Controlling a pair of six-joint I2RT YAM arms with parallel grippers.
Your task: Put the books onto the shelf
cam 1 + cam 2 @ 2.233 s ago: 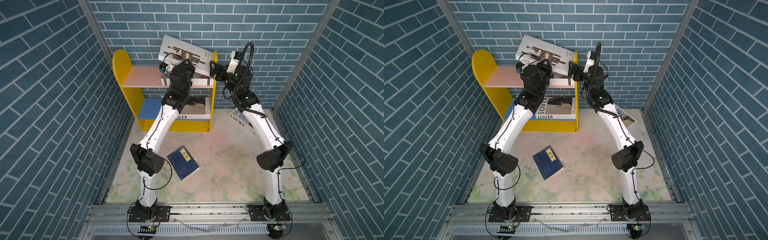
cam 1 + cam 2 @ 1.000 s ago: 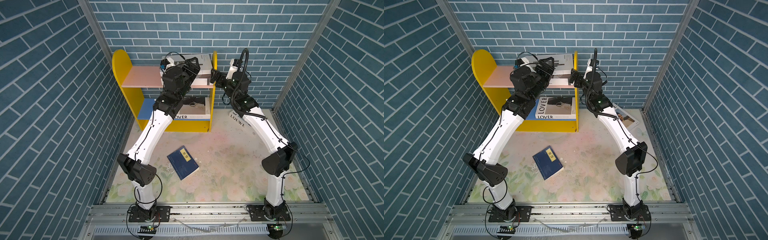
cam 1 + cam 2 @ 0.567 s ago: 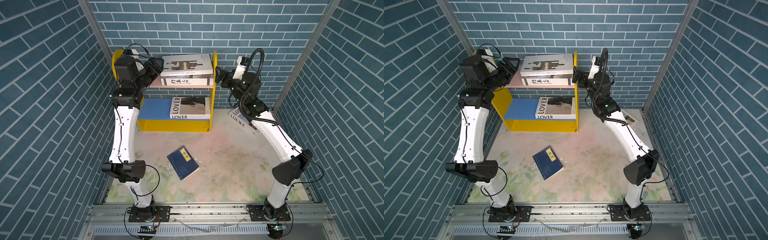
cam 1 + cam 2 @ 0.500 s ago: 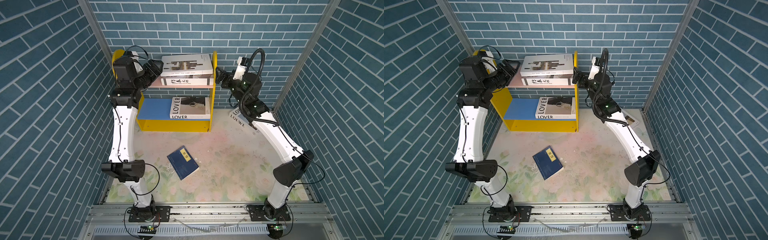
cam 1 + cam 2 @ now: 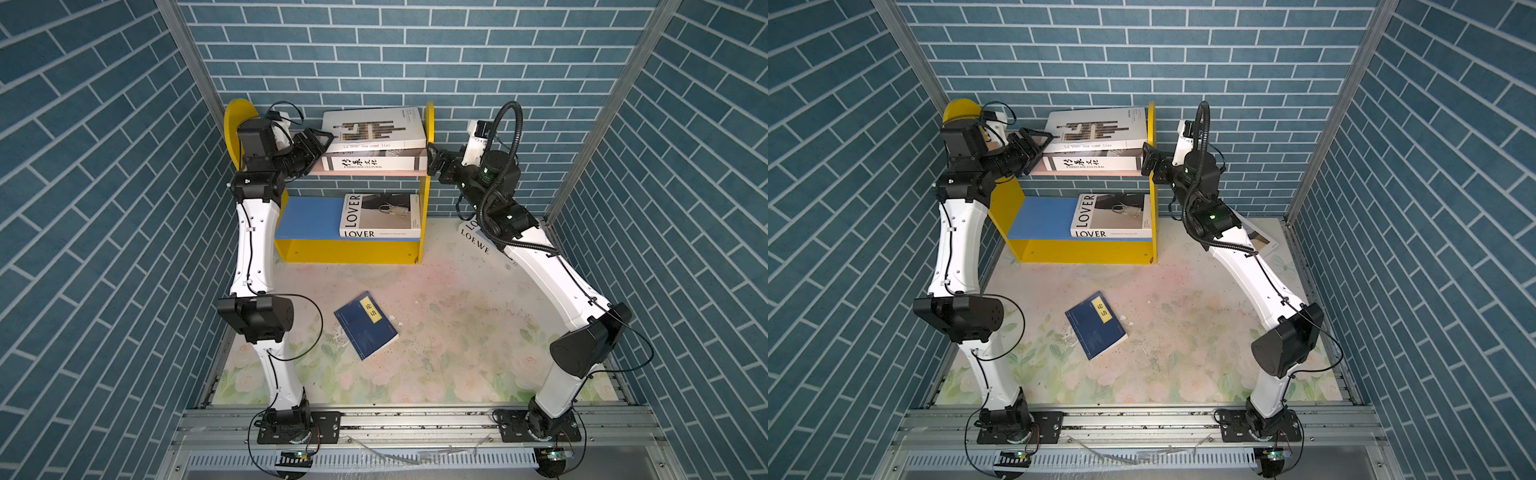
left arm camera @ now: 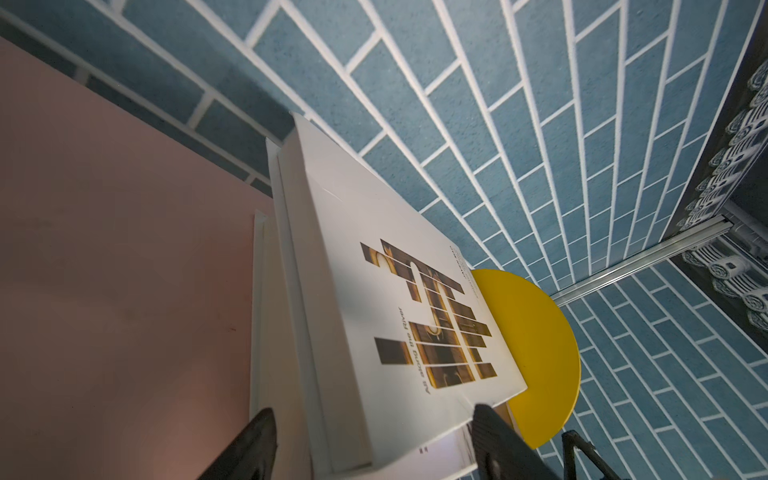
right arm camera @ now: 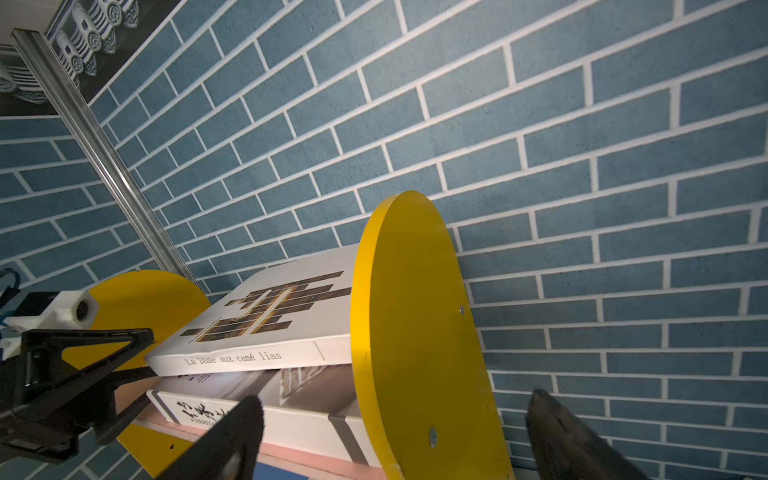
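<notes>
Books are lying in three places. On the shelf (image 5: 345, 251), the brown-bar book (image 5: 374, 129) is resting flat on the Heritage Cultural book (image 5: 374, 163). Its spine is reading "La Dame aux camé lias", and its cover is showing "All along the River" in the left wrist view. Both are sitting on the pink upper board (image 5: 370, 173), close against the right side panel (image 5: 428, 124).

The LOVER book (image 5: 380, 216) is lying flat at the right end of the blue lower board (image 5: 307, 218), leaving that board's left half bare. The LOEWE book (image 5: 478, 243) is lying on the floral mat (image 5: 436, 332) right of the shelf, partly hidden under the right arm (image 5: 552, 282). The navy book (image 5: 365, 328) is lying alone mid-mat with open floor around it; the characters on its yellow label (image 5: 370, 309) are too small to read.

The left gripper (image 5: 322, 147) is hovering at the stack's left edge with its jaws apart, over the bare part of the pink board; whether it is touching cannot be told. The right gripper (image 5: 431, 160) is spreading wide just outside the right side panel.
</notes>
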